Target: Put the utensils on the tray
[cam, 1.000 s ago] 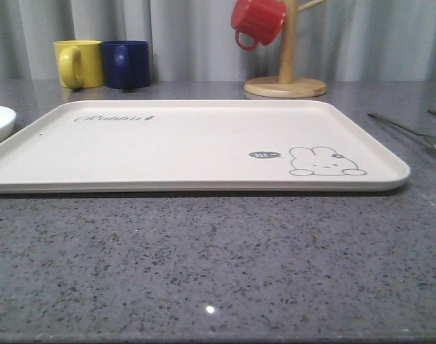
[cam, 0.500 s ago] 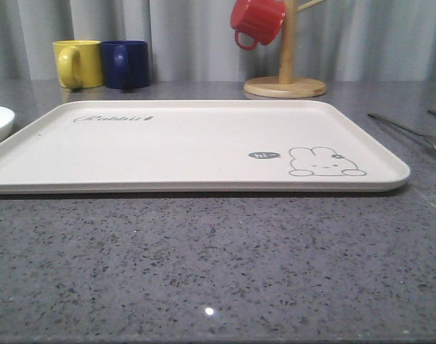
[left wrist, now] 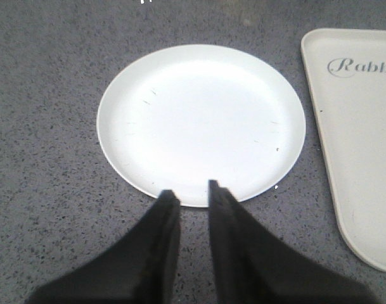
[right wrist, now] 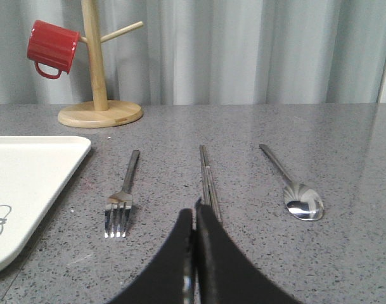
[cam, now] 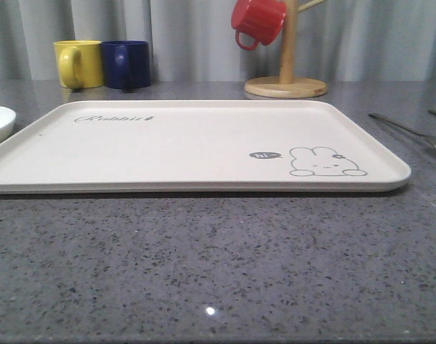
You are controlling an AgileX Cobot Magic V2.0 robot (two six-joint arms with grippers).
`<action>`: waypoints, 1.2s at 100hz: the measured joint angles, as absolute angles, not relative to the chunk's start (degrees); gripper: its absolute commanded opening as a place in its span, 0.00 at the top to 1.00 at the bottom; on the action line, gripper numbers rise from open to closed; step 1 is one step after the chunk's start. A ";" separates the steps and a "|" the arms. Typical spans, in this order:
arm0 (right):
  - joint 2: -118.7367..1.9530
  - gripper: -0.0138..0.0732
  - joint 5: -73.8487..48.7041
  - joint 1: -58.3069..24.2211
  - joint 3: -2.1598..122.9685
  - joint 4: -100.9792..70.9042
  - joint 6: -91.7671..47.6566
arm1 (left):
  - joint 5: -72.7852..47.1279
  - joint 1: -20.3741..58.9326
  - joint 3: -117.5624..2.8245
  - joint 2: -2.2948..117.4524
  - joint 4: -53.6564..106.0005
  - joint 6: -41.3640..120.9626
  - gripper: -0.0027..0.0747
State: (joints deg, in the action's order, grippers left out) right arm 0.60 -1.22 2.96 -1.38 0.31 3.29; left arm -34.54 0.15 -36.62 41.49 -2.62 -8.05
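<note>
On the grey speckled table [cam: 218, 265], the tray [cam: 189, 147] is laid flat at centre, its surface bare; a grey rabbit drawing [cam: 323, 162] is printed near its front right corner and "Rabbit" script [cam: 112, 118] near its far left corner. Right of the tray, apart from it, three utensils are set on the table in a row: the fork [right wrist: 122, 195] nearest the tray with tines toward the camera, the chopsticks [right wrist: 208, 179] in the middle, the spoon [right wrist: 295, 189] farthest out with its bowl toward the camera. None is touching another.

The right gripper [right wrist: 194, 218] is seen in its wrist view with fingers pressed together, almost no gap between them and nothing held; its tip is lined up with the near end of the chopsticks, contact not determinable. The left gripper [left wrist: 189, 191] is seen over the near rim of a white plate [left wrist: 201, 120], its fingers parted by a narrow gap with nothing between them. The plate is placed just beside the tray's left edge.

At the back, a yellow mug [cam: 78, 63] and a dark blue mug [cam: 126, 64] are stood touching side by side; a red mug [cam: 256, 21] is hung on a wooden mug stand [cam: 286, 72].
</note>
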 measured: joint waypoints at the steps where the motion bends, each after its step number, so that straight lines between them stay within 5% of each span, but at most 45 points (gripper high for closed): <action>1: 0.60 0.93 -1.22 2.96 -1.38 0.31 3.29 | -34.66 0.15 -36.95 42.05 -2.53 -8.05 0.54; 10: 0.60 0.93 -1.22 2.96 -1.38 0.31 3.29 | -35.55 0.15 -41.02 48.91 -2.25 -8.15 0.45; 81: 0.60 0.93 -1.22 2.96 -1.38 0.31 3.29 | -60.15 -14.15 -71.13 87.83 1.45 -8.40 0.45; 120: 0.60 0.93 -1.22 2.96 -1.38 0.31 3.29 | -59.99 -14.48 -72.37 94.95 2.13 -8.40 0.62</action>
State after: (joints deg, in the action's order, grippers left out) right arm 0.60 -1.22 2.96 -1.38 0.31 3.29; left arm -59.99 -14.48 -72.37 94.95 2.13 -8.40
